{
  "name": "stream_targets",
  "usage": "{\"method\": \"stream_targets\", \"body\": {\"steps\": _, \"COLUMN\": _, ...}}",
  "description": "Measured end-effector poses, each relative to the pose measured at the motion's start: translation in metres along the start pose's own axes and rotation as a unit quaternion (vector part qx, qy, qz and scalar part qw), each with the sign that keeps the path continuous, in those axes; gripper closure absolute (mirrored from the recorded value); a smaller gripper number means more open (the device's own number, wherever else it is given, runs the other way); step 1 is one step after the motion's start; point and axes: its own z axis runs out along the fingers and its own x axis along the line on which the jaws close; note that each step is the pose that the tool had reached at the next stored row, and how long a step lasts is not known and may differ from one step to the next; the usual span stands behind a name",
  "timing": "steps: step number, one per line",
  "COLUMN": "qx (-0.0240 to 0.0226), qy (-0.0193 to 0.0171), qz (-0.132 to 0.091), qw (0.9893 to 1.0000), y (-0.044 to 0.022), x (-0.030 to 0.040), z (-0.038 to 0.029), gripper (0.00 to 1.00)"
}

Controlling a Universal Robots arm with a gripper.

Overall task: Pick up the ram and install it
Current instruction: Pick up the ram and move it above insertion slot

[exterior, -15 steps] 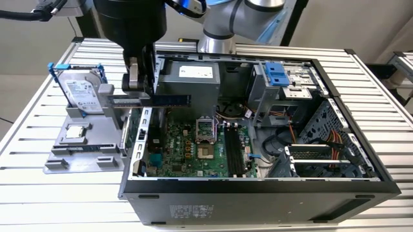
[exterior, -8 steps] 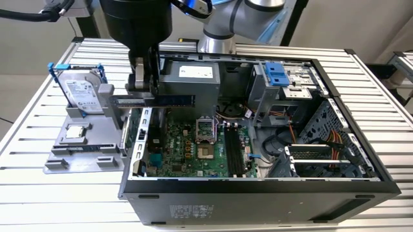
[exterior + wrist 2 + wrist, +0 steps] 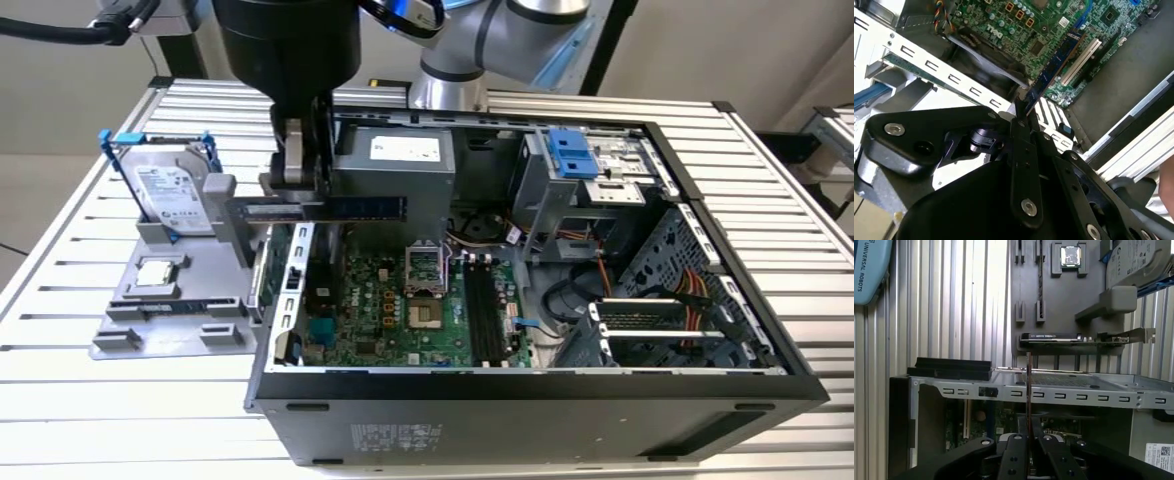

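**Step in hand:** carry, ram lifted and not yet seated.

1. Flat grey plastic parts tray [image 3: 174, 340], at the exterior view's left, on the ribbed metal table. It bears a silver hard drive in a blue frame [image 3: 174, 185] and a small square silver CPU chip [image 3: 158, 270].
2. Black metal gripper [image 3: 302, 185], fingers clamped on the middle of the ram.
3. Ram [image 3: 370, 207]: a long, thin blue-green circuit-board stick with dark chips. It is held level over the case's left wall, probably clear of the board, though its height is hard to judge.
4. Green motherboard [image 3: 387, 310], densely studded. Its long black memory slots [image 3: 483, 310] are narrow and rigid.
5. Open black steel computer case [image 3: 534, 400].

**Judgement:** seating calls for the stick's lower edge in line with 1 slot, then a straight, even press.
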Motion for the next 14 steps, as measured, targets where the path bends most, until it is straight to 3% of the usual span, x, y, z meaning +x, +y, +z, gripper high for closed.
{"method": "stream_targets", "body": {"steps": 14, "qx": 0.0000, "qy": 0.0000, "qz": 0.000, "qw": 1.0000, "y": -0.0052, "x": 0.0001, "z": -0.0001, "gripper": 1.00}}
